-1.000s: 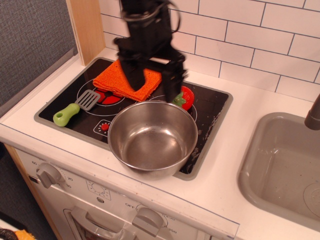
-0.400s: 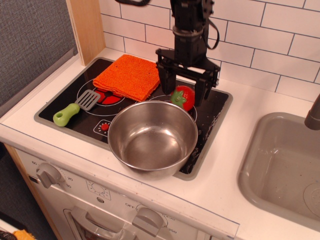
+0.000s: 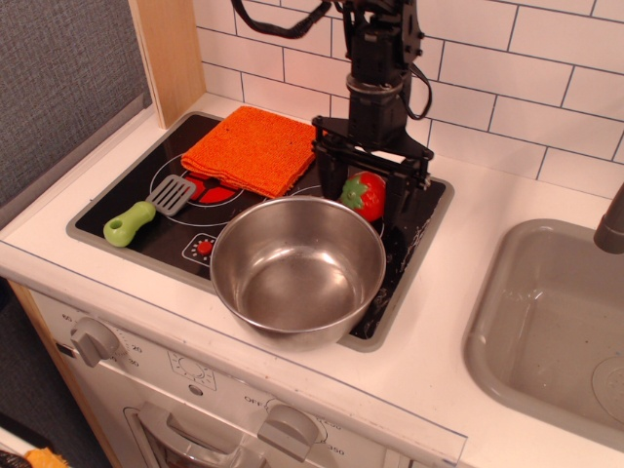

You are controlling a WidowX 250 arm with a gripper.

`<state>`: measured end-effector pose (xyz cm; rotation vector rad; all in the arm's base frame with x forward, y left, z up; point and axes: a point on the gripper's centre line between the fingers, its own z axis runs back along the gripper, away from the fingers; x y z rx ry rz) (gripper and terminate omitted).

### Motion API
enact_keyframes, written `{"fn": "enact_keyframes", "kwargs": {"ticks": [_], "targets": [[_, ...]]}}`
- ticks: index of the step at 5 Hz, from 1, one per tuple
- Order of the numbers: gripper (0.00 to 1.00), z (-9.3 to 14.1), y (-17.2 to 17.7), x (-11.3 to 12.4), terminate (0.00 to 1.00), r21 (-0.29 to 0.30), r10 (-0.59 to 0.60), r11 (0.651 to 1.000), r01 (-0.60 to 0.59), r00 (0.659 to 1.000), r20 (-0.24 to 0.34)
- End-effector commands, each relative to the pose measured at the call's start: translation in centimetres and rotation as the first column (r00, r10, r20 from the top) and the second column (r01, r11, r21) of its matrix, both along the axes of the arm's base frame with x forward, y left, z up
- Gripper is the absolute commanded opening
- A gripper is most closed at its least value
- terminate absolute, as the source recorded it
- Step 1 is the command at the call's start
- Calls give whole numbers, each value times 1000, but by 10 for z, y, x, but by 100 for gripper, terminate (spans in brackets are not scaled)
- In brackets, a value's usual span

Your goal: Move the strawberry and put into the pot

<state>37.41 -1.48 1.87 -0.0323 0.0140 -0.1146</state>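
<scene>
The strawberry (image 3: 366, 195) is seen on the black stovetop (image 3: 409, 229), just behind the far rim of the pot (image 3: 297, 265), which is set toward the front of the same cooking surface. The stovetop is sunk into a white tabletop (image 3: 458, 322); a white tiled wall (image 3: 507, 88) is found behind it and a grey sink (image 3: 546, 331) to one side. An orange cloth (image 3: 252, 148) is laid at the back of the stovetop, and a green-handled spatula (image 3: 146, 210) lies in front of it. The hand (image 3: 369, 188) is lowered over the strawberry, its fingers (image 3: 329, 174) spread on either side; whether the fruit is touched cannot be told.
</scene>
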Motion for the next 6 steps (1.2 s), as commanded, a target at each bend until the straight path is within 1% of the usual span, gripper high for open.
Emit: {"fn": "enact_keyframes", "kwargs": {"ticks": [1, 2, 3, 4, 5, 6], "targets": [[0, 54, -1, -11, 0, -41, -37, 998, 42, 991, 132], [0, 101, 0, -47, 0, -47, -50, 997, 65, 960, 277], [0, 106, -3, -94, 0, -68, -45, 995, 68, 953, 300], [0, 87, 0, -133, 0, -49, -69, 995, 82, 971, 230], [100, 70, 7, -140, 0, -47, -60, 997, 68, 988, 144], [100, 71, 10, -136, 0, -51, -56, 997, 63, 988, 141]]}}
